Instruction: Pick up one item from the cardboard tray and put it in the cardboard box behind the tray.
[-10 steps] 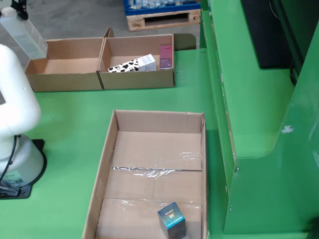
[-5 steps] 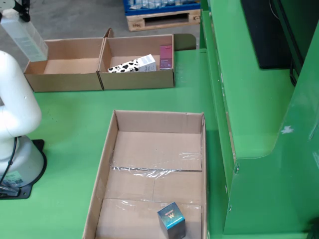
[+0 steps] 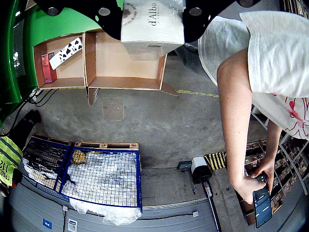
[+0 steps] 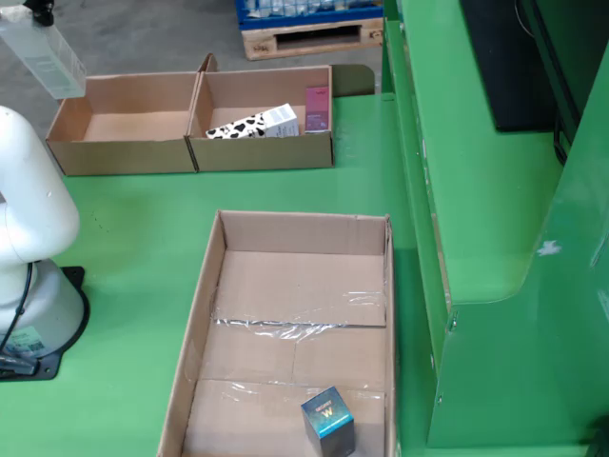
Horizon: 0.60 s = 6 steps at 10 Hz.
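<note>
My gripper [image 3: 152, 21] is clamped narrow on a white d'Alba carton [image 3: 152, 29], which fills the top centre of the wrist view between my two black fingers [image 3: 108, 17]. So I take it the pick is done and I am carrying.

Just past the carton in that view sit two open cardboard boxes side by side. The nearer-looking one, at centre top, looks bare [image 3: 125, 60]; the one at upper left [image 3: 60, 63] already holds a cow-print pack [image 3: 66, 52] and a red pack [image 3: 46, 67]. In the fixed view these same boxes lie at the top, beyond the long cardboard tray [image 4: 228, 286], where a small dark teal box [image 4: 328, 421] remains near the bottom edge.

My worry is the release. The carton hides the box floor under it, so I cannot judge whether I am over the opening or over the shared wall; letting go early could land it on a rim or flap and tip it out.

Farther off, a person's arm [image 3: 236, 121] reaches down the right side of the wrist view. If I swing that way, I could strike them.
</note>
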Each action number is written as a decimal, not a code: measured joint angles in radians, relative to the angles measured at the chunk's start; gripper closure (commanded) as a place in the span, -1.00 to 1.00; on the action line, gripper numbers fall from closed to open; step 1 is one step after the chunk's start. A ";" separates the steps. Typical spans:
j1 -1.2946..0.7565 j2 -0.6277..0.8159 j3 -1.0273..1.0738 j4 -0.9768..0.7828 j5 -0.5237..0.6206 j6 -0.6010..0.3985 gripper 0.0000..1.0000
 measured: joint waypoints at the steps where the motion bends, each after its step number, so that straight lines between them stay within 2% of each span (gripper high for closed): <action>1: 0.000 0.000 -0.054 0.034 0.000 0.000 1.00; 6: -0.002 0.000 -0.276 0.034 0.000 0.000 1.00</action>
